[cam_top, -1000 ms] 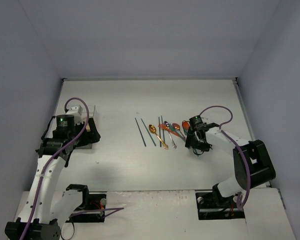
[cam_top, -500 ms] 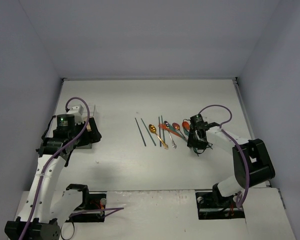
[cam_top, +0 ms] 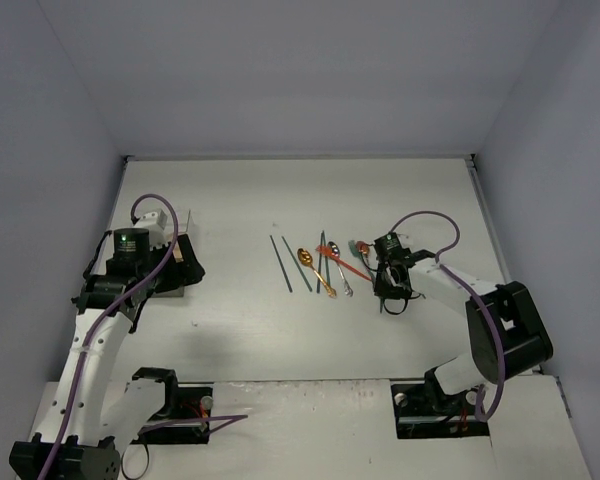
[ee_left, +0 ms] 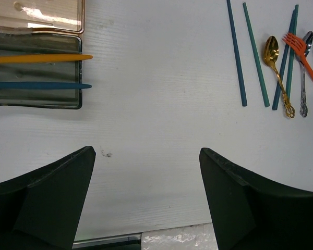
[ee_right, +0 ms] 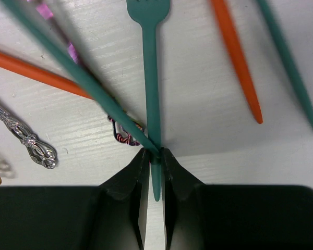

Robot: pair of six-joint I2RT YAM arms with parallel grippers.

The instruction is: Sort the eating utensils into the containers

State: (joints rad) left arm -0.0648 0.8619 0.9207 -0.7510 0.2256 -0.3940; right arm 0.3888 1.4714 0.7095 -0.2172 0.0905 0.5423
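Observation:
The right wrist view shows my right gripper (ee_right: 155, 152) shut on the handle end of a teal fork (ee_right: 150, 78), whose head points away from me. Another teal utensil's handle crosses the fork, and its tip ends right at my fingertips. Around them lie an orange utensil (ee_right: 235, 57), another teal handle (ee_right: 289, 67), an orange handle (ee_right: 36, 70) and a silver handle (ee_right: 26, 138). My left gripper (ee_left: 146, 153) hangs open over bare table. The container (ee_left: 36, 99) at its upper left holds an orange stick (ee_left: 41, 58) and a blue stick (ee_left: 41, 85).
A row of utensils (cam_top: 320, 265) lies mid-table: a dark blue chopstick (ee_left: 236, 52), a teal chopstick (ee_left: 255, 52), a gold spoon (ee_left: 278, 67), an orange fork (ee_left: 302, 57) and a silver spoon (ee_left: 304, 78). Grey walls enclose the white table (cam_top: 240, 330).
My right gripper has closed from open onto the teal fork's handle and shifted slightly left toward the utensil row. The left arm has not moved.

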